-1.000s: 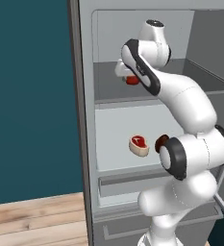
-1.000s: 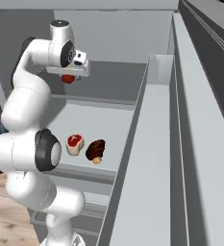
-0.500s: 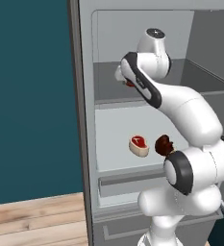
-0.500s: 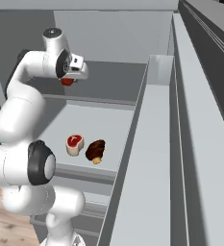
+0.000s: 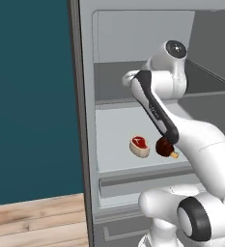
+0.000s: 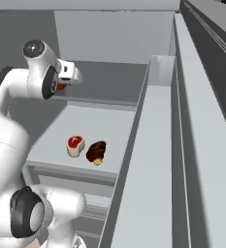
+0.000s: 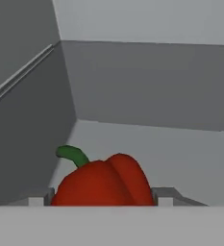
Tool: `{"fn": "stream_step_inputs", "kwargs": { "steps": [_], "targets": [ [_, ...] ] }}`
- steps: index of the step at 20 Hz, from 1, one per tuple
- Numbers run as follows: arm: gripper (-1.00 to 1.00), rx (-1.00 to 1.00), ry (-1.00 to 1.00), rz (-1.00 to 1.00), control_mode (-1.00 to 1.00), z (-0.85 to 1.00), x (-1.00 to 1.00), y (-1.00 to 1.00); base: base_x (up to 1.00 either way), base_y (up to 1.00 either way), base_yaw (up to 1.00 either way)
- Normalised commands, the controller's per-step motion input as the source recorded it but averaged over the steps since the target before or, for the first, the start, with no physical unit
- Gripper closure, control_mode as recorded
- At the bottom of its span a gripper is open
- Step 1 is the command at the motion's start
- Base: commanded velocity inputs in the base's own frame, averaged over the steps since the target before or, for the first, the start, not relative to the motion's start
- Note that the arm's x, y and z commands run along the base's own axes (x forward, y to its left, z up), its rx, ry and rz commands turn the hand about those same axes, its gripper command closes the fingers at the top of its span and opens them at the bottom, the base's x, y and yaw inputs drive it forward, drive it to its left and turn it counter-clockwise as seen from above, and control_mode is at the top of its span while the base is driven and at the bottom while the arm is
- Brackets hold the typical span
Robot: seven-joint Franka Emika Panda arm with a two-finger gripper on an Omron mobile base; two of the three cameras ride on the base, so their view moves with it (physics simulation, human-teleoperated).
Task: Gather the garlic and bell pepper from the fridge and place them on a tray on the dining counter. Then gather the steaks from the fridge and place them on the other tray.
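Note:
A red bell pepper [image 7: 104,180] with a green stem sits between my fingertips in the hand view, and both fingers press its sides. My gripper [image 7: 101,200] is shut on it, over the fridge's upper shelf [image 6: 109,87]. From the right base view a sliver of the pepper [image 6: 61,86] shows under the hand. On the shelf below lie two steaks, a pink-red one [image 5: 139,146] [image 6: 75,145] and a dark brown one [image 5: 165,147] [image 6: 96,151], side by side. No garlic is visible.
The open fridge door [image 6: 148,160] runs along the right side, with its inner wall close to the shelves. The fridge's left wall [image 5: 77,96] borders the teal room wall. A drawer front [image 5: 143,181] sits under the steak shelf. Wood floor [image 5: 32,222] lies at lower left.
The arm's elbow has swung down. The hand with the pepper has shifted slightly outward along the upper shelf. Steaks have not moved.

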Motion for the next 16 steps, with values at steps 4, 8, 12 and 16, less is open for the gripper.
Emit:
{"fn": "stream_step_inputs", "kwargs": {
  "steps": [4, 8, 12, 16],
  "targets": [
    [1.0, 0.0, -0.14, 0.0, -1.0, 0.31, -1.0, -0.14, 0.0, 0.0, 0.0],
    [1.0, 0.0, -0.3, 0.0, -1.0, 0.05, -1.0, -0.33, 0.0, 0.0, 0.0],
    [1.0, 0.0, -0.3, 0.0, -1.0, 0.0, -1.0, -0.45, 0.0, 0.0, 0.0],
    [1.0, 0.0, -0.22, 0.0, -1.0, 0.0, -0.9, -0.21, 0.0, 0.0, 0.0]
  ]
}}
